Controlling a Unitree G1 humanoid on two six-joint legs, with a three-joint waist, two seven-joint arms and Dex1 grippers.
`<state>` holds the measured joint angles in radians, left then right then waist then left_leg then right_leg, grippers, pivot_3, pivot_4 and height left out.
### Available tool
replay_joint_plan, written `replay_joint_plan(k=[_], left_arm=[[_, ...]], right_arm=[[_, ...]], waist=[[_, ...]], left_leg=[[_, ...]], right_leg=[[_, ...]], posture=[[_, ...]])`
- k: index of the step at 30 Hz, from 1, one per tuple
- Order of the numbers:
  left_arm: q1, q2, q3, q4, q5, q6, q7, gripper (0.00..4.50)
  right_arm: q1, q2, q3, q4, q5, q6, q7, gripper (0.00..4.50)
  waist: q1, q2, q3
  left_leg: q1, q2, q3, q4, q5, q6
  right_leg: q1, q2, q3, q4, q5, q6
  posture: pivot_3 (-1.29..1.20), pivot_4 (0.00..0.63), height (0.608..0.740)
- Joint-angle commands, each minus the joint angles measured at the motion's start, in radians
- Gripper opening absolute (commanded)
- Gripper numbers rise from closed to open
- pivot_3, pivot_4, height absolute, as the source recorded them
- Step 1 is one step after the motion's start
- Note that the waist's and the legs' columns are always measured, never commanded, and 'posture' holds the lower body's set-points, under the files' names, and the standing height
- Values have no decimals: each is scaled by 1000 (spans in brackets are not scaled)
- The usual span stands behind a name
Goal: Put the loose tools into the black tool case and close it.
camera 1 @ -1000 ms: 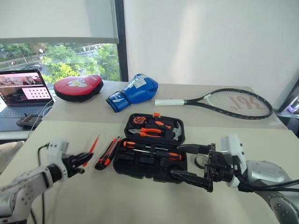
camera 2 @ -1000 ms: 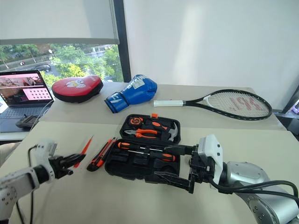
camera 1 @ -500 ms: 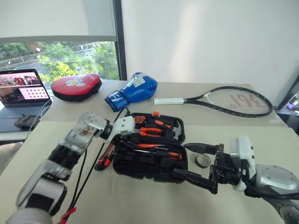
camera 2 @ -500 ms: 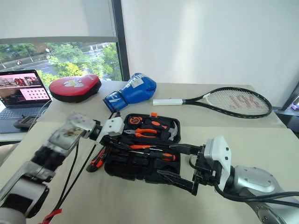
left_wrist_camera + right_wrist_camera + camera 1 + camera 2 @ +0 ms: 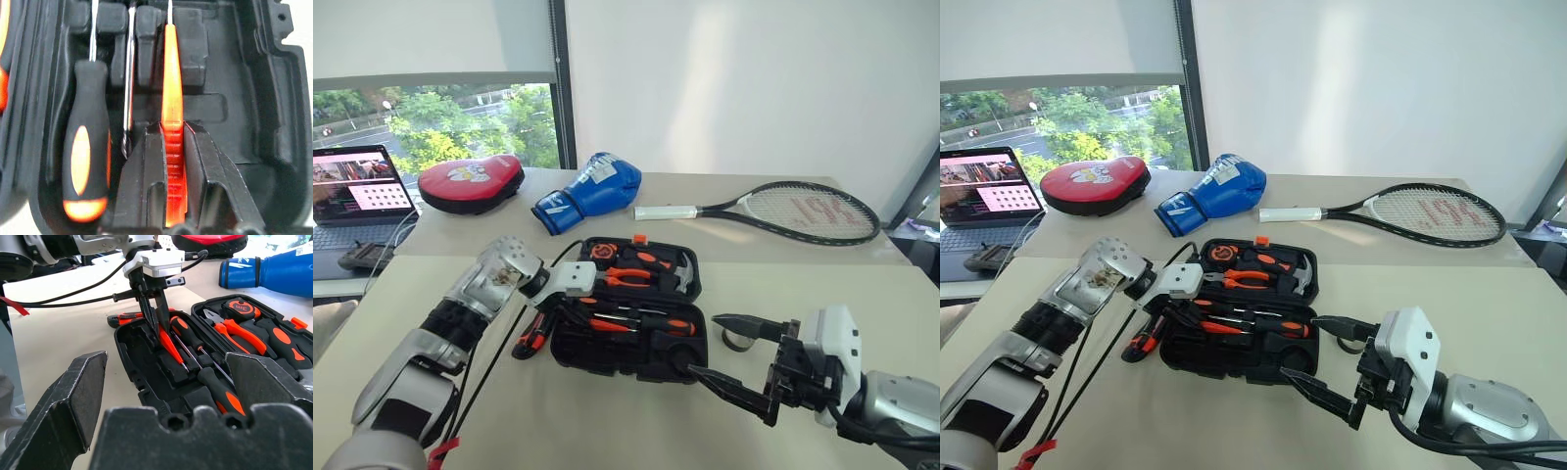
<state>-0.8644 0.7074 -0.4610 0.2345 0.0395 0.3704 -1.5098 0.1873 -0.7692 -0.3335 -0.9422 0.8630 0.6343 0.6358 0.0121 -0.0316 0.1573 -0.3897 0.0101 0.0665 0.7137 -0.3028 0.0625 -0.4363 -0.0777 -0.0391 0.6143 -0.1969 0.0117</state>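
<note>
The black tool case lies open in mid-table. My left gripper is shut on the small all-orange screwdriver and holds it down in the case's near half, beside an orange-and-black-handled screwdriver that lies in its slot. A second such screwdriver rests there too. The orange-black utility knife lies on the table just left of the case. The small dark tape roll sits right of the case, partly behind a finger of my right gripper, which hovers open at the case's near right corner.
Orange-handled pliers, a hammer and a tape measure fill the case's far half. Beyond lie a blue boxing glove, a red pad and a tennis racket. A laptop stands far left. Black cables hang from my left arm.
My left arm has swung from the table's near left to the case, carrying the orange screwdriver and turning it down into the near half. My right gripper drew back slightly.
</note>
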Motion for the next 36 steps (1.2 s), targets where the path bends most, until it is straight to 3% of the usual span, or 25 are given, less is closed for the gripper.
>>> replay_joint_plan(k=[1, 16, 24, 27, 32, 34, 36], left_arm=[[40, 15, -10, -32, 29, 39, 22, 426], [79, -55, 83, -117, -4, 17, 190, 426], [139, -49, 111, -119, 4, -175, 250, 426], [156, -65, 126, -125, -30, -120, 253, 426], [183, -78, 178, -191, -128, -80, 222, 2016], [188, -78, 224, -230, -196, 18, 228, 2659], [191, -76, 280, -252, -278, 94, 225, 2659]], right_arm=[[-5, 2, -3, -12, -7, -37, -2, 4500], [33, -1, -11, -16, -35, -54, -2, 4500], [14, -3, 1, 4, -42, -58, 3, 4500], [5, -5, 3, 11, -44, -57, 8, 4500], [3, -8, -3, 11, -43, -54, 14, 4500], [9, -10, -11, 13, -46, -54, 18, 4500], [14, -10, -16, 13, -48, -55, 20, 4500]], waist=[[-2, 0, 0], [12, 1, -1], [17, 1, -1], [17, 1, -1], [16, 1, -1], [15, 1, 0], [14, 1, 0]], left_leg=[[0, 0, 0, 0, 0, 0], [2, -1, -1, 6, 0, 0], [1, -1, -1, 12, 0, 1], [1, -1, -1, 13, 0, 1], [0, -1, -1, 13, -1, 1], [0, -1, -1, 13, -1, 1], [-1, -1, -1, 13, -1, 1]], right_leg=[[0, 0, 1, 0, 0, 0], [3, -1, 2, 6, 0, 0], [2, -1, 3, 11, 0, 0], [2, -1, 3, 11, 0, 0], [2, -1, 2, 11, 0, 0], [1, -1, 3, 11, 0, 0], [1, -1, 2, 11, 0, 0]], posture=[[0, 150, 740], [0, 150, 740], [0, 150, 740], [0, 150, 740], [0, 150, 740], [0, 150, 740], [0, 150, 740]])
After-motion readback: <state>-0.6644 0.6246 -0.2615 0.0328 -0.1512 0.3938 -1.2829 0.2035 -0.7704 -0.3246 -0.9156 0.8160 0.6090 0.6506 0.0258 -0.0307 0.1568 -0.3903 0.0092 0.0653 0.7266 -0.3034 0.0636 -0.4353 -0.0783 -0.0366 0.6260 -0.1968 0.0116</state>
